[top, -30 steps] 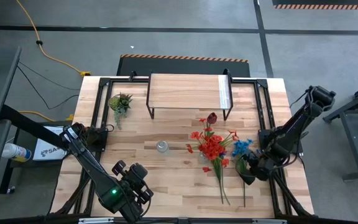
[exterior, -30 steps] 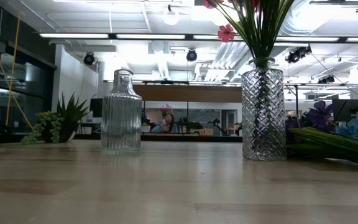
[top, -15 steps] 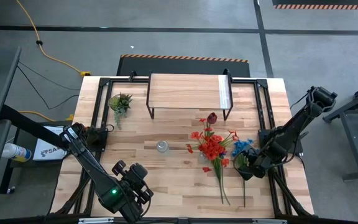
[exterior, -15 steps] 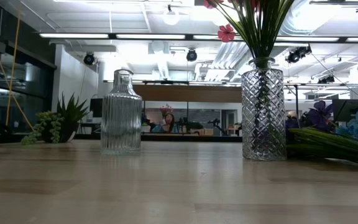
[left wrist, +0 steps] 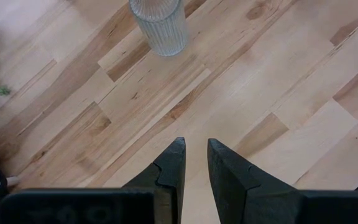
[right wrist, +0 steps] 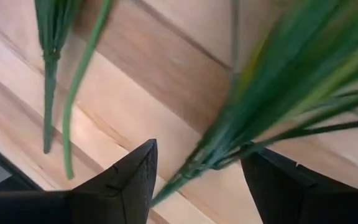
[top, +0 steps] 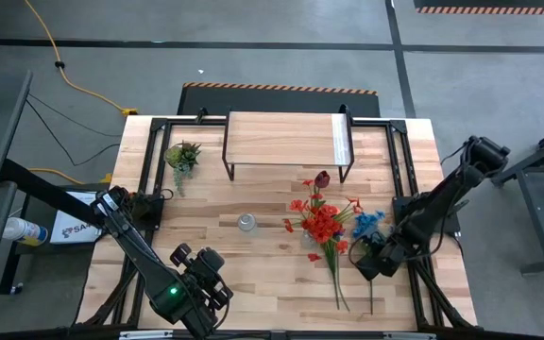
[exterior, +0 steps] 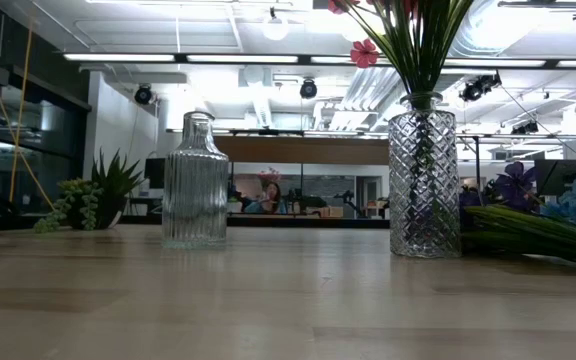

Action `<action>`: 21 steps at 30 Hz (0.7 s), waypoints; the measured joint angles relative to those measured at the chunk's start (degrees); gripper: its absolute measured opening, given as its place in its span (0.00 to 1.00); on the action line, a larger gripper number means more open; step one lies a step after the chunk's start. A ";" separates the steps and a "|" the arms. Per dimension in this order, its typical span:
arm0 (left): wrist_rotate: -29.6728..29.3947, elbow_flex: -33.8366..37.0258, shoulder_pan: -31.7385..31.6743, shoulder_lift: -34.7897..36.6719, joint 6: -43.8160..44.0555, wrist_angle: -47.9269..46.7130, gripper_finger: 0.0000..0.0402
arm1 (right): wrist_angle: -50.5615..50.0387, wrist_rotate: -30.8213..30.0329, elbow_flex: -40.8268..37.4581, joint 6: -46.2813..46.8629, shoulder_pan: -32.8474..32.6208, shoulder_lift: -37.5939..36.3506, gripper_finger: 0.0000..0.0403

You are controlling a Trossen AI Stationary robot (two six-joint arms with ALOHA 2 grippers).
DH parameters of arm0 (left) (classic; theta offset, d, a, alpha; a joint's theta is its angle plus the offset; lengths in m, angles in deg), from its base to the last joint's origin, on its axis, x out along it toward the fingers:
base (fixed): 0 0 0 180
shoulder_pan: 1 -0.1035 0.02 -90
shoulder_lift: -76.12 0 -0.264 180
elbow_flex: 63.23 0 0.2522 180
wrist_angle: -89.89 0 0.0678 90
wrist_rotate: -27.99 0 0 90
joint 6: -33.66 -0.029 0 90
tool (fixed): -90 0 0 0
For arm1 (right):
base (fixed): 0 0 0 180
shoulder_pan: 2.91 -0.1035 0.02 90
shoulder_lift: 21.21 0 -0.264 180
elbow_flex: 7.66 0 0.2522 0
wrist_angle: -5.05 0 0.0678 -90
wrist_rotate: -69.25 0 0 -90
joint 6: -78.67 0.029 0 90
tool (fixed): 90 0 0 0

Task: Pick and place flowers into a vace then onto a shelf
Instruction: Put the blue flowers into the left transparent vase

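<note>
Overhead view of the wooden table [top: 253, 274] with 2 dark arms at its near edge. The right gripper [top: 366, 262] hangs low over the near right part of the table, above the green stems of the loose flowers [top: 367, 229], whose blue blooms lie flat just beside the vase. Its wrist camera shows the 2 fingers [right wrist: 129, 180] spread wide, with a leafy green stem [right wrist: 253, 134] running between them; neither finger presses on the stem, so the jaws stand open and hold nothing.

The left gripper [top: 217, 282] waits over the near left part of the table, well apart from the flowers. Its wrist camera shows the 2 fingers [left wrist: 232, 174] close together with a narrow gap, over bare wood; the jaws are nearly closed and empty.

A diamond-cut glass vase [exterior: 424, 180] stands upright near the table's middle and holds a bunch of red flowers [top: 321, 222]; more thin stems [top: 340, 283] trail from beside it toward the near edge. A dark red bloom [top: 322, 178] also stands in the vase, leaning toward the shelf. A ribbed glass bottle [exterior: 195, 182] stands upright and empty to the vase's left. The shelf [top: 281, 140], a light-wood board on dark legs, stands at the far edge and is bare. A small green potted plant [top: 182, 155] sits just left of the shelf.
</note>
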 joint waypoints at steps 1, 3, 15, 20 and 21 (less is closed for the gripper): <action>0.00 0.00 0.00 0.00 -0.02 -0.04 0.26 | 0.61 0.06 0.00 0.02 0.00 0.90 0.55; 0.00 0.00 0.00 0.00 -0.02 -0.06 0.26 | 1.02 0.80 0.00 0.10 0.00 2.74 0.55; 0.01 0.00 0.00 0.00 -0.47 -0.06 0.26 | 0.99 1.25 -0.11 0.17 -0.02 2.19 0.50; 0.01 0.00 0.00 0.00 -1.19 -0.03 0.26 | -0.32 1.09 -0.09 0.26 -0.02 1.79 0.43; 0.02 0.00 0.00 0.00 -1.42 -0.01 0.26 | -0.32 1.10 -0.09 0.26 -0.02 1.79 0.41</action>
